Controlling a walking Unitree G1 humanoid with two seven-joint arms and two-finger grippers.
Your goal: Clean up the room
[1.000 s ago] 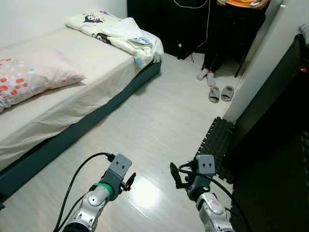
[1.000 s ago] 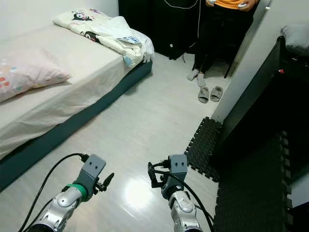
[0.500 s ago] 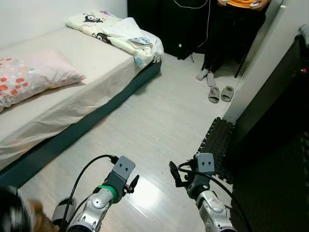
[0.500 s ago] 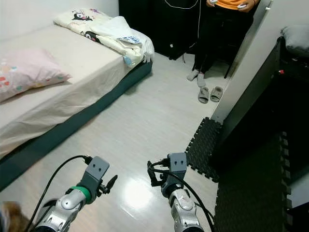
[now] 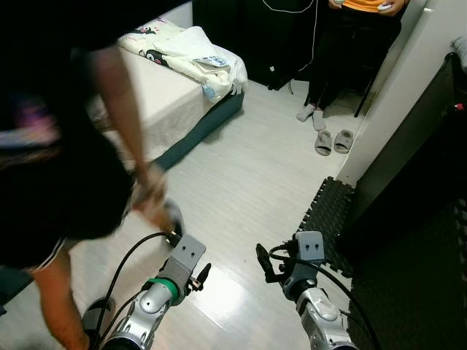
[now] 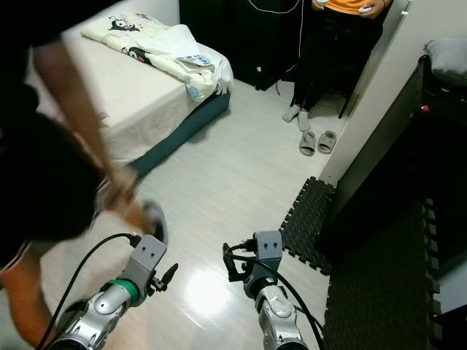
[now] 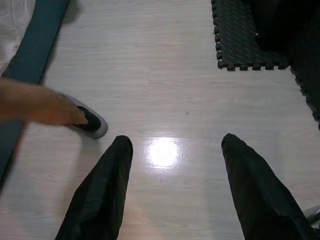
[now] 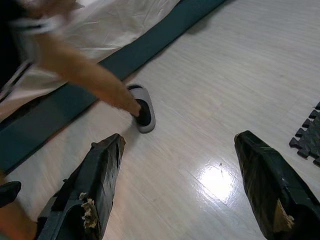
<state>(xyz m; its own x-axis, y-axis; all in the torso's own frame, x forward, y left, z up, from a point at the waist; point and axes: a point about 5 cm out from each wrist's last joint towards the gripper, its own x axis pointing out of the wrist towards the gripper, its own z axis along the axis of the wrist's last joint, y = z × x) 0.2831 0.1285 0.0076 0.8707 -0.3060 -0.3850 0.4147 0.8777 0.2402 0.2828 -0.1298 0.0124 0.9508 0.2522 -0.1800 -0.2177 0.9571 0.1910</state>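
A person bends in from the left, one foot in a grey slipper point(image 5: 174, 218) that rests on the pale wood floor beside the bed's dark base. The same slipper point(image 7: 90, 123) lies just ahead of my left gripper point(image 7: 176, 142), which is open and holds nothing. My right gripper point(image 8: 180, 140) hangs open above the floor too, with the slipper point(image 8: 143, 113) and the person's leg beyond it. Both grippers hang well above the floor, the left gripper point(image 5: 198, 276) closer to the slipper than the right gripper point(image 5: 263, 263).
A low bed point(image 5: 191, 98) with a cartoon-print blanket point(image 5: 182, 51) runs along the left. Another person point(image 5: 350, 44) sits at the back with a pair of grey slippers point(image 5: 333, 141) nearby. A black foam mat point(image 5: 332, 219) and dark furniture point(image 5: 416, 168) line the right.
A person has leaned into view from the left, wearing grey slippers. Both grippers have stayed almost where they were.
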